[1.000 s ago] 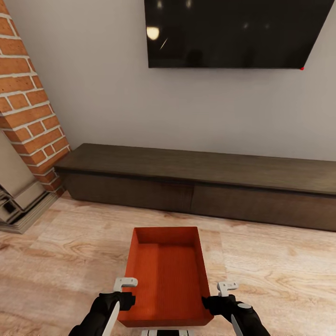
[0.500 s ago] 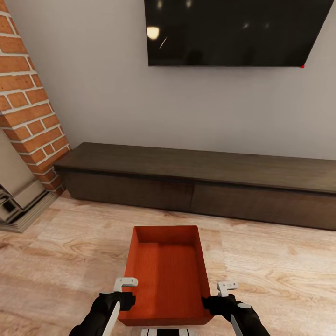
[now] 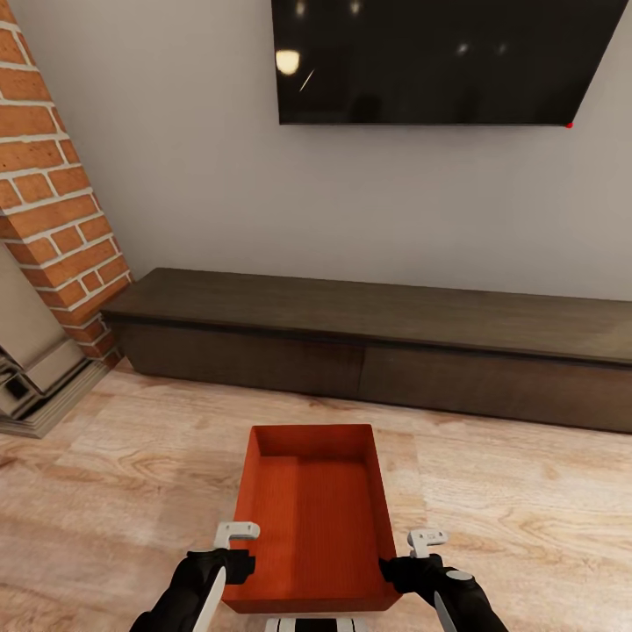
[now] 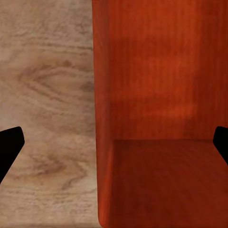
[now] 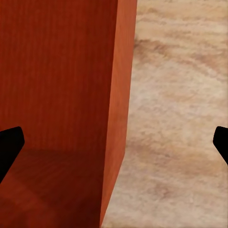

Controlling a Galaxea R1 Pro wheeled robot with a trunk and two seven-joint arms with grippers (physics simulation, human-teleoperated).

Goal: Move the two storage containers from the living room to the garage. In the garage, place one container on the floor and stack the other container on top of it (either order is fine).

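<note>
We face one beige wall [image 3: 175,158] bearing one black flat television [image 3: 439,61]; one red-brick fireplace column [image 3: 53,193] stands at its left; below runs one long dark wooden low cabinet [image 3: 369,338] on the light wood-plank floor [image 3: 527,509]; we count one red-orange rectangular open storage container [image 3: 312,518] before us, lidless and empty; our left gripper [image 3: 230,557] straddles its left wall, fingers spread wide; our right gripper [image 3: 405,562] likewise straddles the right wall, unclenched, one finger inside, one outside.
</note>
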